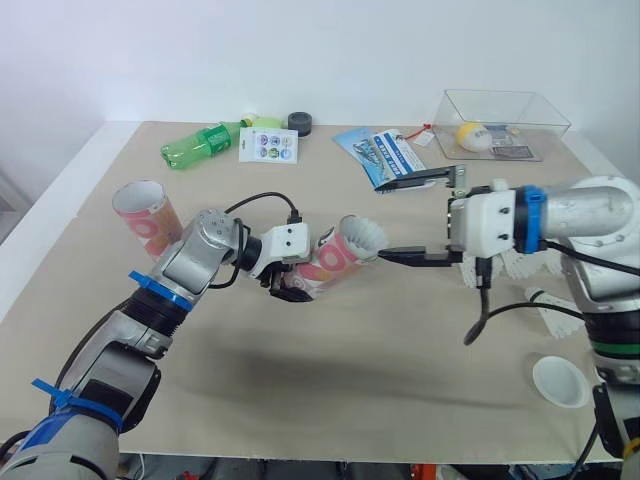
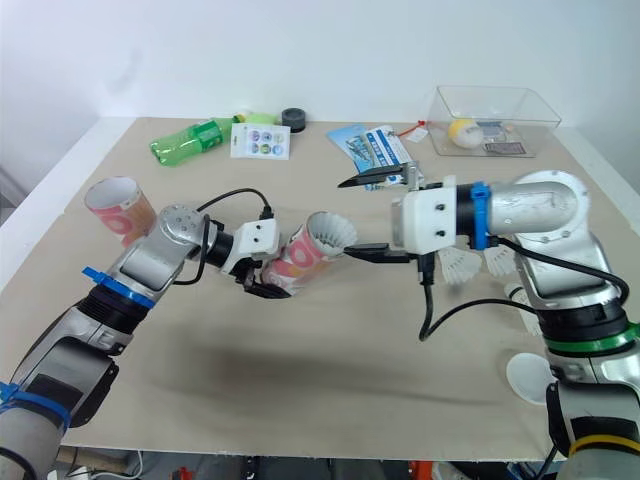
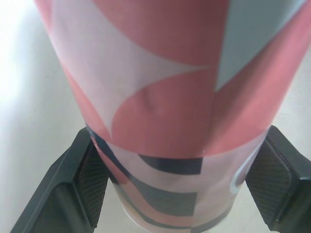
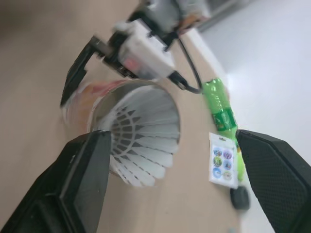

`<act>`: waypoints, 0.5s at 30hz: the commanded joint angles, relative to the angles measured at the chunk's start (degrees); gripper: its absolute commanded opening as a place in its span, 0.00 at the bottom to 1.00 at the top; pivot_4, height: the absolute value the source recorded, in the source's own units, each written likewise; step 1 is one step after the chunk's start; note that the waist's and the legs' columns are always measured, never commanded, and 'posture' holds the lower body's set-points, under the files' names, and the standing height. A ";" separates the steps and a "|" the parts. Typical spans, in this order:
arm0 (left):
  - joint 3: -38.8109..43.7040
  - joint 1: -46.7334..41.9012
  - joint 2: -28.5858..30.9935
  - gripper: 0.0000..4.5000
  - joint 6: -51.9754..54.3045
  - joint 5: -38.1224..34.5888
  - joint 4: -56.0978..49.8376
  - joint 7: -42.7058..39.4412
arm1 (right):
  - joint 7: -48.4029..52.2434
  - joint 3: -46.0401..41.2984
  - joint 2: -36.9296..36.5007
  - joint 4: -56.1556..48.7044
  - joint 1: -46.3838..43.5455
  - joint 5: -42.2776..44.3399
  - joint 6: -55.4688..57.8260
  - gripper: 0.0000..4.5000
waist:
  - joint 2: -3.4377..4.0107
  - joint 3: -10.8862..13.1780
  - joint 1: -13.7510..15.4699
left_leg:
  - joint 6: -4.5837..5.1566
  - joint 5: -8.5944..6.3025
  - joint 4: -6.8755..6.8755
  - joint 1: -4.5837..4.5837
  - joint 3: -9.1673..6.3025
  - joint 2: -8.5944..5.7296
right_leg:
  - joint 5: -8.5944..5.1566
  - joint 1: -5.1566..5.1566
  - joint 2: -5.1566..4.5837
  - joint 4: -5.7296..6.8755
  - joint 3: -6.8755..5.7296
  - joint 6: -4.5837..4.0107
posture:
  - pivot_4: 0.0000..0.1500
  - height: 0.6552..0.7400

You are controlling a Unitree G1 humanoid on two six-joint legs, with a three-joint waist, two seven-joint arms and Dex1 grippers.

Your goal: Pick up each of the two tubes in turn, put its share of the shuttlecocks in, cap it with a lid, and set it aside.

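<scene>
A white lid (image 1: 560, 381) lay on the table (image 1: 330, 400) at the lower right of the frame. In the middle, the left gripper (image 1: 292, 283) was clamped around the base of a pink patterned tube (image 1: 338, 258). The tube was tilted, its mouth pointing right, and a white shuttlecock (image 1: 366, 236) sat in it feathers-out. The right gripper (image 1: 386, 220) was spread wide just beside that mouth, holding nothing. A second tube (image 1: 145, 215) sat at the left, and loose shuttlecocks (image 1: 522, 266) lay at the right.

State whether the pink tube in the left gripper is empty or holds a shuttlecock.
Holds one: a shuttlecock sits with its white feather skirt showing in the open, uncapped mouth of the tube.
</scene>
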 commanded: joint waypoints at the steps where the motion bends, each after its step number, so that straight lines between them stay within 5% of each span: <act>1: 1.29 0.18 0.05 0.81 -0.76 -0.16 -0.49 0.68 | -4.22 -8.73 -1.87 -3.00 2.41 5.93 7.84 0.99 | 0.00 0.00 0.00 | 0.00 0.00 0.01 0.01 -0.01 0.00 | 0.00 0.01 0.00 0.00 -0.01 0.00 | 1.00 1.00; 9: 1.57 1.11 -1.81 0.81 -2.25 -0.87 1.33 1.83 | -12.35 -18.41 -3.12 -3.87 20.69 4.61 19.41 0.99 | -0.01 -0.02 0.26 | 0.00 0.00 0.09 0.08 -0.04 -0.01 | -0.09 0.14 0.00 0.00 -0.06 0.22 | 1.00 1.00; 15: 2.53 2.21 -3.21 0.81 -4.32 -0.72 4.01 2.65 | -23.28 -24.05 2.63 -14.67 32.61 14.46 40.00 0.99 | 0.11 -0.08 0.14 | 0.01 0.01 0.20 0.10 -0.05 -0.05 | -0.04 0.15 -0.01 0.08 0.00 0.28 | 1.00 1.00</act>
